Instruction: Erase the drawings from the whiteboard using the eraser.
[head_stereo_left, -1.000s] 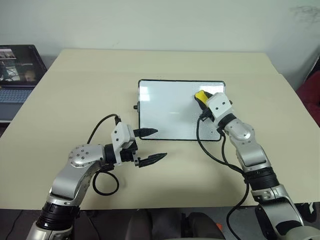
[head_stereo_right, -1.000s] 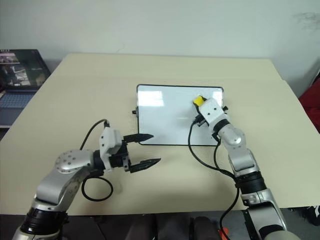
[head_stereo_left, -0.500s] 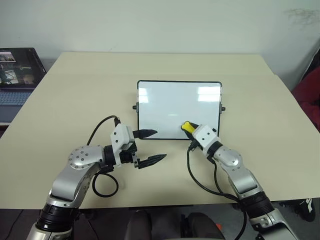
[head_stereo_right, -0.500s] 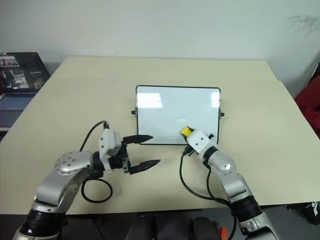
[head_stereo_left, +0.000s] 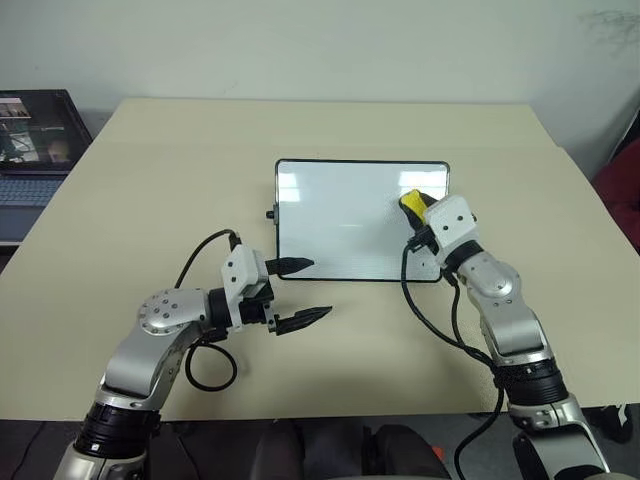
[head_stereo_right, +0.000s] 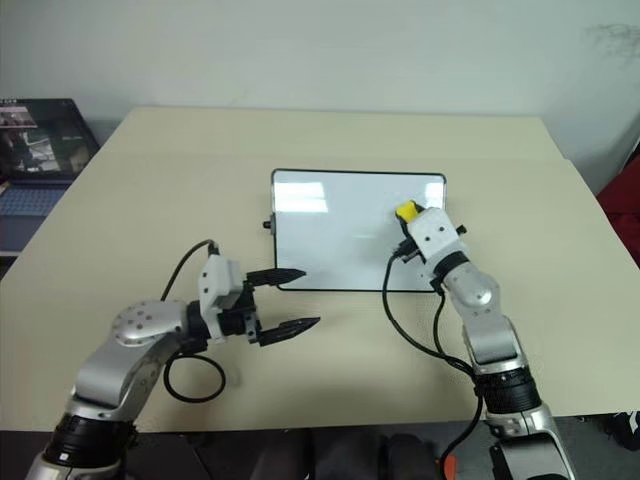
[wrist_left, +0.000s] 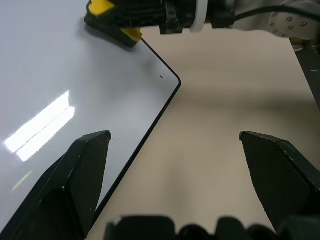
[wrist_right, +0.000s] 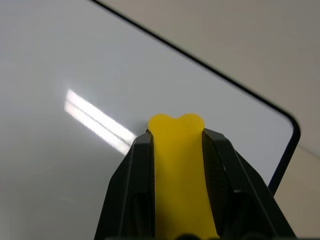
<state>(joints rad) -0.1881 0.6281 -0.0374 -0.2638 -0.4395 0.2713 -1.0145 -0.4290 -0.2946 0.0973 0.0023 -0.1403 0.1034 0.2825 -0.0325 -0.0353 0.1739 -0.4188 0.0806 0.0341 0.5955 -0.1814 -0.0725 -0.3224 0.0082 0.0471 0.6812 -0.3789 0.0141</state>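
The whiteboard (head_stereo_left: 350, 220) lies flat near the middle of the beige tabletop (head_stereo_left: 150, 180), its long sides running left to right, with a small black knob showing on its left short side. The right tool (head_stereo_left: 410, 203) is clamped tight on the eraser (head_stereo_left: 409, 201), its two black fingers (wrist_right: 131, 180) pressed against the yellow block's sides; the eraser sits over the right part of the board, toward the far right corner, and in the left wrist view its dark underside appears to rest on the white surface. The board's surface looks almost wholly white with bright reflections of ceiling lights; of the drawings, one tiny dark speck (wrist_left: 161, 76) is visible close to the board's near right corner, just inside the black frame. The left tool (head_stereo_left: 300, 292) hovers at the board's near left corner with its jaws spread wide and nothing between them: one fingertip (head_stereo_left: 303, 264) lies over the near edge of the board, the other over bare tabletop nearer the robot. A laptop (head_stereo_left: 35, 135) with a lit screen stands off the tabletop's far left side.
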